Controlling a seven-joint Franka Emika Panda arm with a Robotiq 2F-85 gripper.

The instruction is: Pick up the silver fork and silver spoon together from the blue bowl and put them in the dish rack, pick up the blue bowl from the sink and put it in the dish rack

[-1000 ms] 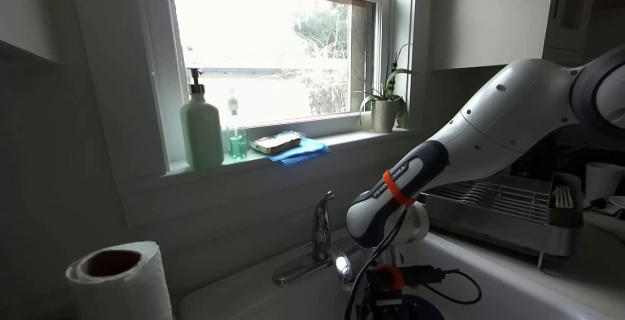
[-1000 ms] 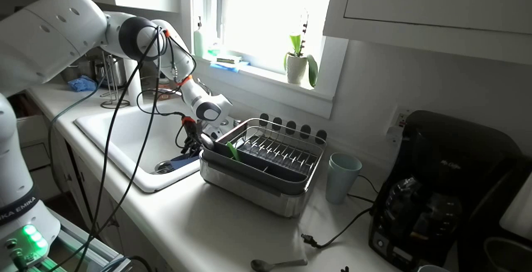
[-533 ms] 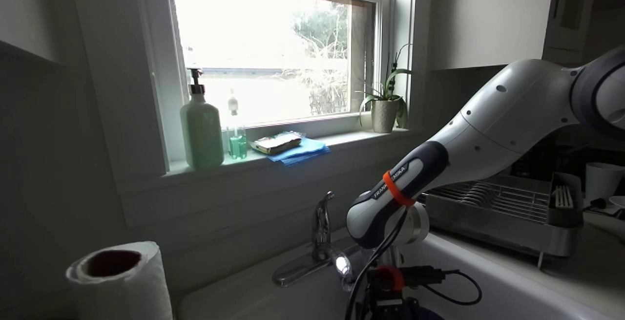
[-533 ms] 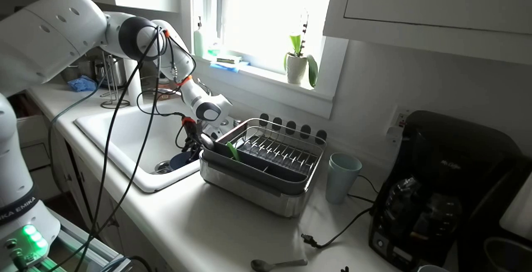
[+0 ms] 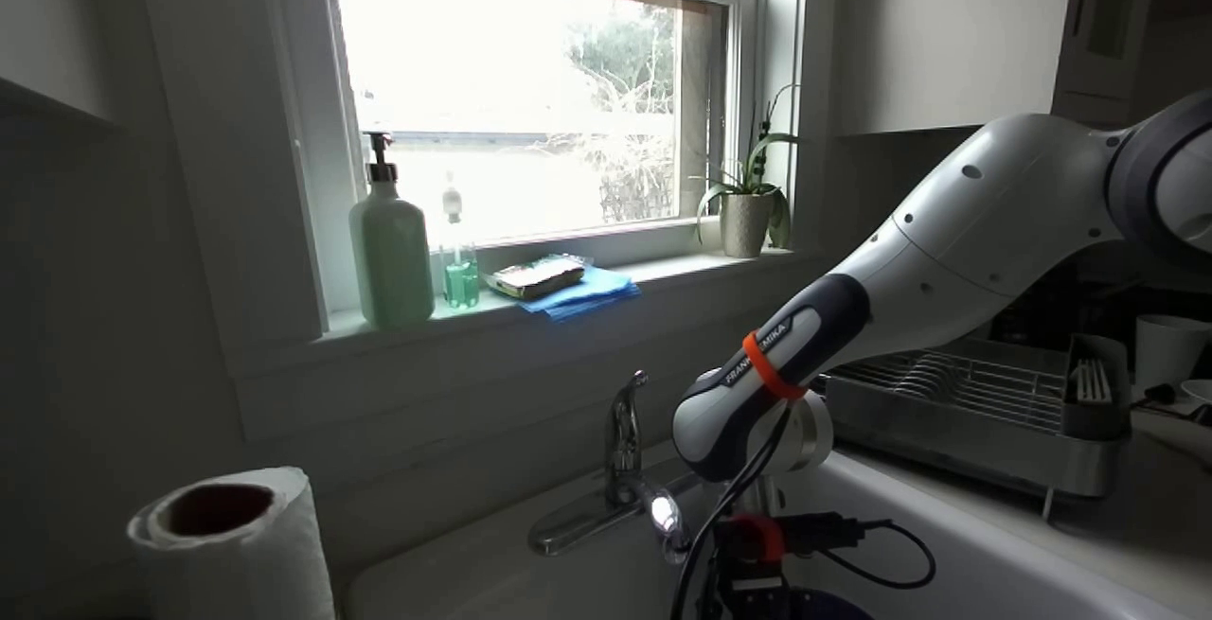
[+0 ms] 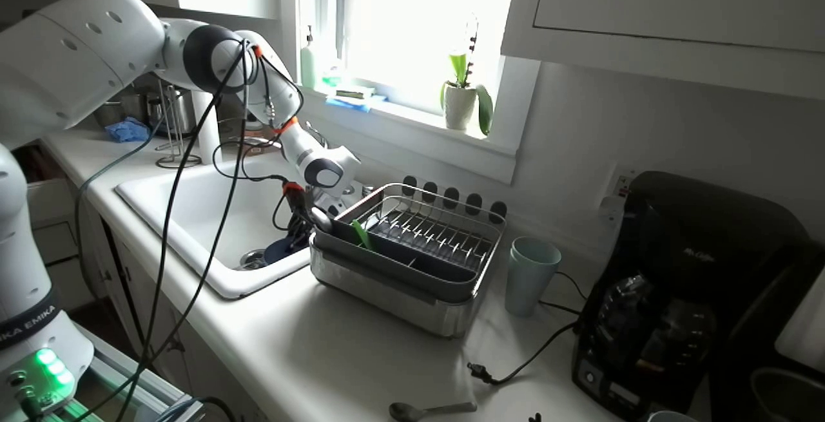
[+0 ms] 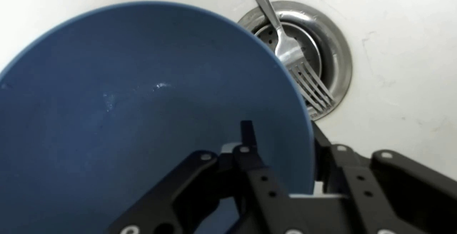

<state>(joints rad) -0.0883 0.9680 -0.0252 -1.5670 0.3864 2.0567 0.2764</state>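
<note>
The blue bowl point(image 7: 125, 101) sits in the white sink point(image 6: 225, 280); it also shows in both exterior views point(image 6: 276, 251) point(image 5: 826, 607). My gripper point(image 7: 281, 127) is open across the bowl's rim, one finger inside the bowl and one outside, close to the wall. Whether that finger touches cannot be told. The silver fork point(image 7: 291, 53) lies over the drain beside the bowl, outside it. No silver spoon in the sink can be made out. The dish rack point(image 6: 387, 287) stands on the counter beside the sink; it also shows in an exterior view point(image 5: 956, 426).
The chrome faucet point(image 5: 625, 450) is close behind my wrist. The rack's cutlery holder has a green item point(image 6: 361, 235) and a rounded silver utensil point(image 6: 321, 220). A grey spoon point(image 6: 432, 411) lies on the counter. Cups point(image 6: 532, 274) and a coffee maker point(image 6: 670, 280) stand beyond the rack.
The blue bowl was tilted one second ago and now sits flatter and lower in the sink. The arm has barely moved.
</note>
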